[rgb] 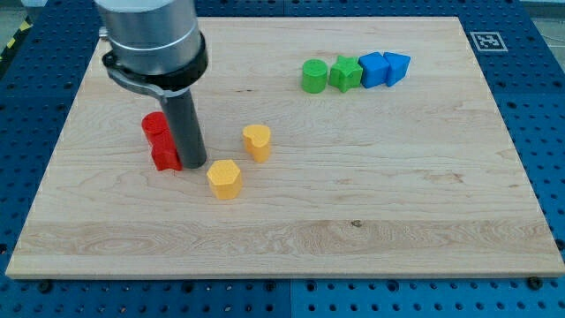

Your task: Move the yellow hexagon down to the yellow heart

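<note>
The yellow hexagon (224, 178) lies left of the board's middle. The yellow heart (257, 141) sits a short way up and to the right of it, with a small gap between them. My tip (196, 165) rests on the board just up and left of the hexagon, close to it but apart. It stands right against the red blocks on its left side.
Two red blocks (156, 125) (165, 157) stand together, partly hidden behind the rod. At the view's top right is a row of a green cylinder (313, 76), a green star (345, 72) and two blue blocks (374, 69) (397, 66). The wooden board (371, 221) ends on blue table.
</note>
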